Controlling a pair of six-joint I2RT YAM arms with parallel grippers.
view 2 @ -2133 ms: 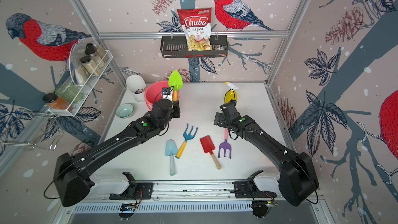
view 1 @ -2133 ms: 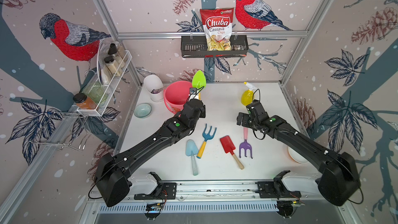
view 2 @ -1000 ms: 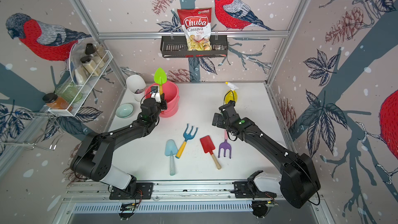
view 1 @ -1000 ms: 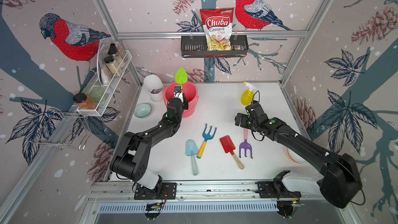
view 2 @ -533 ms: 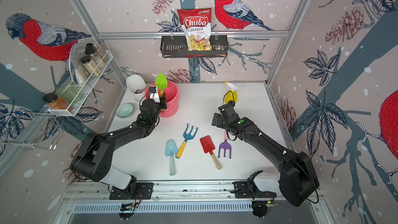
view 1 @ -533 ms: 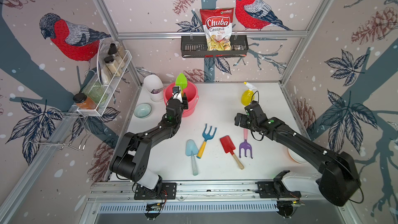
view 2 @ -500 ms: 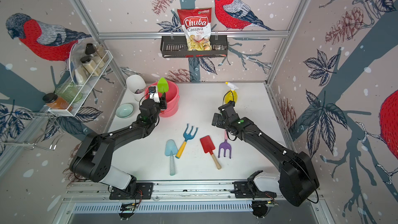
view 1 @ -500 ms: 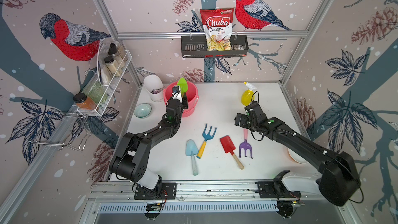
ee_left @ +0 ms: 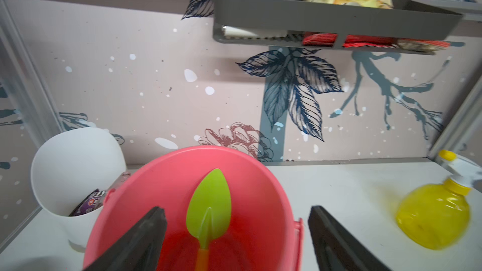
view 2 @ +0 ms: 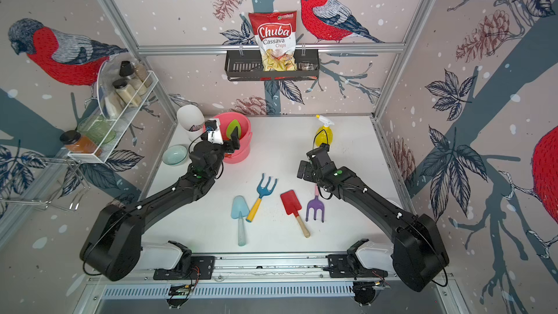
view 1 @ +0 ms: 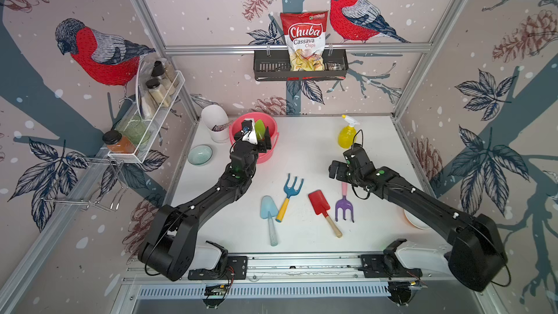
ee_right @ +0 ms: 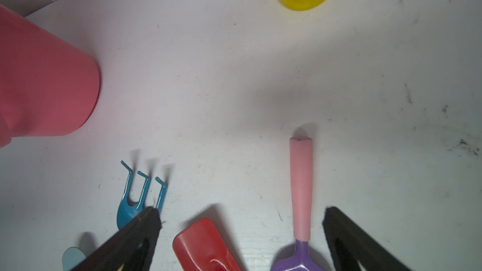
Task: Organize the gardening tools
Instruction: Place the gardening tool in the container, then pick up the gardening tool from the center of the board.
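- Left hand (ee_left: 237, 212): jaws set wide over the pink bucket (view 1: 269, 154). Neither finger touches anything in the left wrist view.
- Green trowel (ee_left: 208, 204): inside the pink bucket, blade up, orange handle pointing down into the bucket. It sits between the spread fingers, clear of both.
- Pink bucket: upright at the far left of the bench (view 1: 305, 146), just beside a white cup (view 1: 215, 122).
- Right hand (ee_right: 241, 213): jaws set wide and holding nothing, poised over the handle end of the purple-pink fork (view 1: 344, 203).
- Purple-pink fork: flat on the bench, with its pink handle pointing towards the yellow spray bottle (view 1: 347, 137). In the right wrist view the handle lies between the fingers, nearer one of them. Contact cannot be confirmed.
- Red wooden-handled shovel (view 1: 318, 203): flat on the bench, just beside the purple-pink fork.
- Blue-yellow fork (view 1: 291, 190): flat on the bench, tines towards the bucket. Its yellow handle end is just beside the light-blue trowel (view 1: 268, 211).
- Yellow spray bottle: upright near the far right of the bench, apart from the other tools.
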